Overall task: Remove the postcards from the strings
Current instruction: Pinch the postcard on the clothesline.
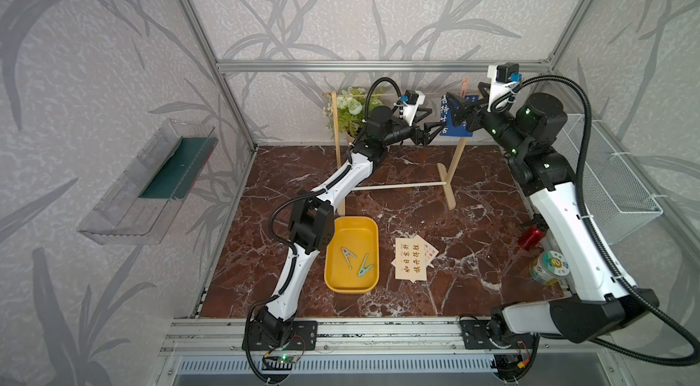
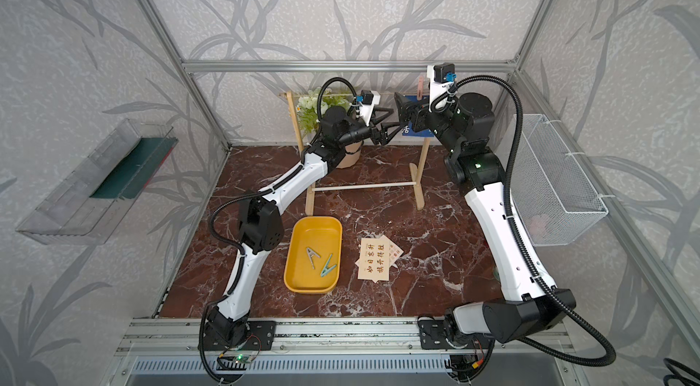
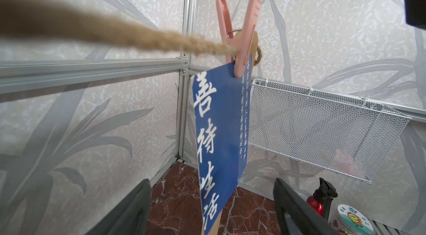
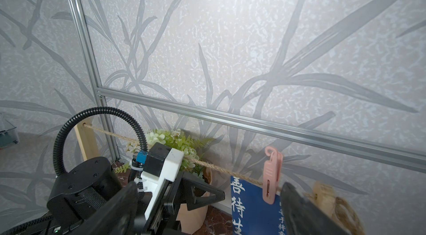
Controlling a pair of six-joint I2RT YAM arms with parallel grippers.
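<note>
left pincer (image 3: 211, 180) jaws apart, blue postcard (image 3: 219, 130) hanging with its lower end between the fingers, unclamped, pink peg (image 3: 242, 37) pinning it to the string (image 3: 161, 40), right pincer (image 1: 467, 103) jaws apart just beside the peg, cream postcards (image 1: 411, 259) flat on the bench (image 1: 473, 213) near yellow tray (image 1: 373, 228)

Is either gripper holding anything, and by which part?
Nothing is held. The left gripper straddles the blue postcard, open; the right gripper is open near the pink peg.
</note>
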